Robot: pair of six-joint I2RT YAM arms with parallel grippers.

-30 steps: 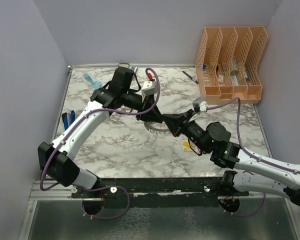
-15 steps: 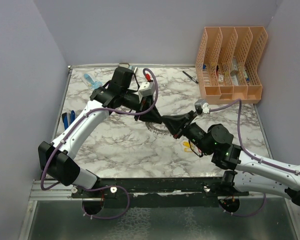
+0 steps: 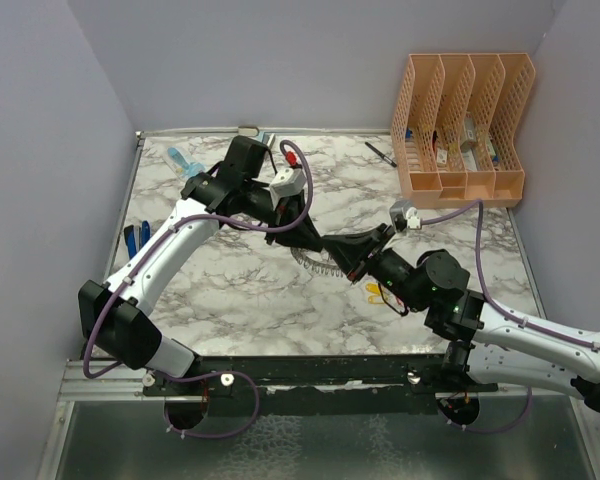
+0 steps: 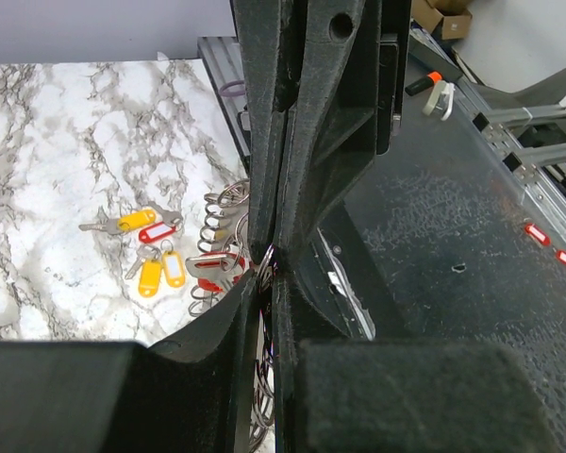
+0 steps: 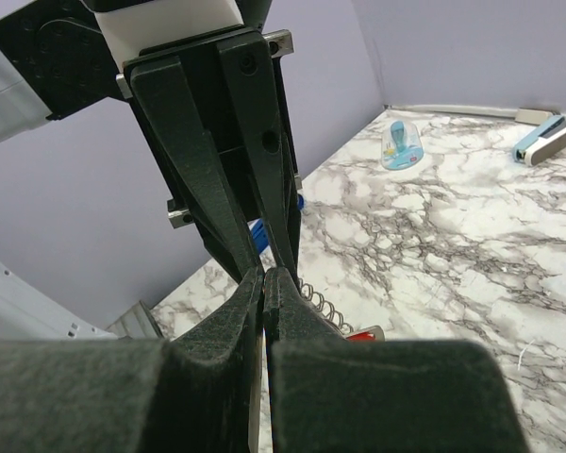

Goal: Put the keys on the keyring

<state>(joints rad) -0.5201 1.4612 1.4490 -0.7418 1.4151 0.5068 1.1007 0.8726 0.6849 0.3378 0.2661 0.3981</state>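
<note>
Likely the threading step: left gripper (image 3: 315, 236) and right gripper (image 3: 338, 248), jaws pressed together, meet at the large grey coiled metal keyring (image 3: 315, 265). Next, the right gripper needs to open and let go.

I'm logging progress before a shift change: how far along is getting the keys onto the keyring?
Done: nothing certain. A red-tagged key lies against the coils of the keyring, but whether it is threaded cannot be told. In hand: the left gripper and right gripper are pinched shut, tip to tip, at the keyring. Left: the loose keys, yellow- and red-tagged, lie on the table beside it.
</note>
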